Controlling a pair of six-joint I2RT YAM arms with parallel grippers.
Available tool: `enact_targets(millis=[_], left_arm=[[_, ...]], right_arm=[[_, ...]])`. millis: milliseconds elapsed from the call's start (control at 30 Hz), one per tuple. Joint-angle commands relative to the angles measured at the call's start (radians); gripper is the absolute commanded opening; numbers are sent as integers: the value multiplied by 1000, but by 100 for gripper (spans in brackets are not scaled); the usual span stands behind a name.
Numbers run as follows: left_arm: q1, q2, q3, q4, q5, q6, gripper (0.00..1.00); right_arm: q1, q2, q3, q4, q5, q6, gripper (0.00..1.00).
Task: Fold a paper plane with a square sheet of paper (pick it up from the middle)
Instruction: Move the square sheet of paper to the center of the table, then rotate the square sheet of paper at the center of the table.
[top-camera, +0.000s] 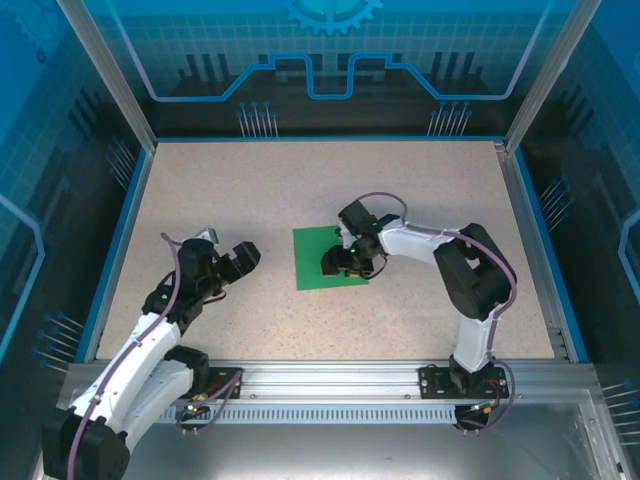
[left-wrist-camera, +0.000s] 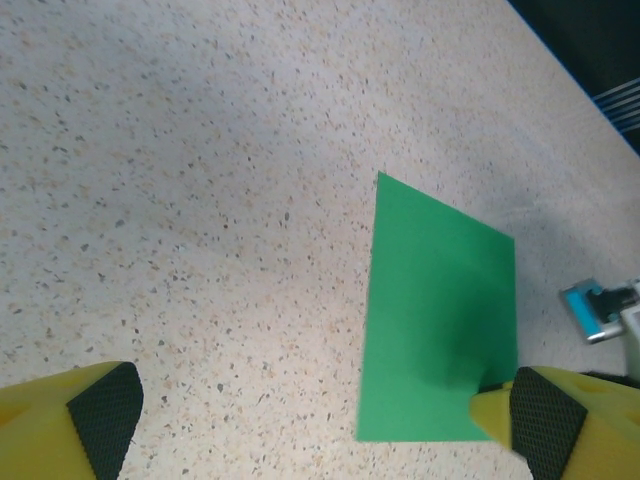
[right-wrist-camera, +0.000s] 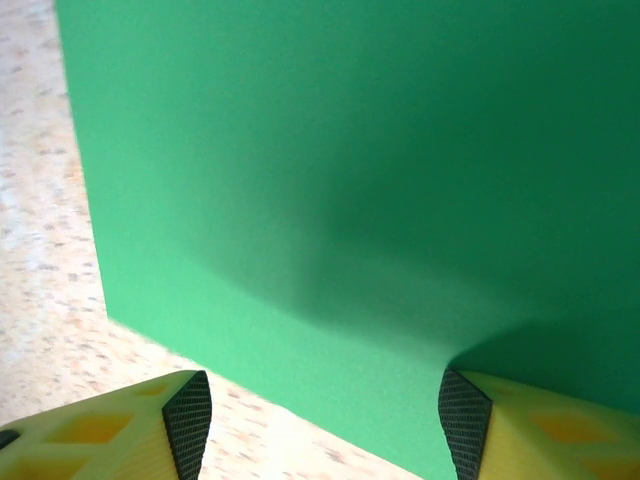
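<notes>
Paper lies flat and unfolded: the square sheet of paper (top-camera: 312, 255) sits mid-table (top-camera: 250, 190). Directly over its near-right part hangs the right gripper (top-camera: 338, 265), jaws apart. 1 fingertip (right-wrist-camera: 465, 420) is over green and the other over bare table, so an edge runs between them and nothing is pinched. The left gripper (top-camera: 245, 258), spread wide and empty, sits well left, with the sheet off to its right. The right arm is nearer by far, and the sheet's middle likely lies slightly far-left of its tips.
</notes>
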Motion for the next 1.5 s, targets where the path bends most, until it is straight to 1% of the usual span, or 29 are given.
enact_targets(millis=[0, 67, 133, 300, 433, 533, 800, 933, 1033, 1167, 1267, 1333, 1400, 1467], left_arm=[[11, 30, -10, 8, 70, 37, 99], [12, 57, 0, 11, 84, 41, 98], [11, 79, 9, 15, 96, 47, 98], [11, 112, 22, 20, 136, 58, 98], [11, 129, 28, 15, 151, 68, 98], [11, 140, 26, 26, 158, 66, 98], [11, 197, 60, 34, 182, 65, 99], [12, 236, 90, 21, 214, 92, 99], [11, 261, 94, 30, 231, 105, 98], [11, 294, 85, 80, 238, 97, 98], [11, 320, 86, 104, 237, 88, 98], [11, 325, 84, 111, 234, 89, 98], [11, 321, 82, 108, 222, 92, 98], [11, 313, 76, 108, 206, 98, 98]], right_arm=[[-29, -51, 9, -54, -16, -35, 67], [-17, -62, 47, -54, -6, -18, 67], [-13, -55, 84, -57, 36, 8, 67], [-21, 35, 182, -76, 116, 47, 66], [-27, 83, 195, -73, 151, 92, 66], [-25, 90, 160, -71, 165, 130, 65], [17, 19, -53, 48, 167, 260, 65], [35, -11, -91, 71, 181, 271, 65], [41, -43, -54, 17, 218, 238, 67], [60, -71, 67, -125, 301, 157, 73], [88, -54, 185, -247, 374, 122, 84], [116, -19, 291, -364, 458, 121, 85], [150, 31, 384, -479, 579, 131, 84], [184, 60, 430, -509, 639, 110, 84]])
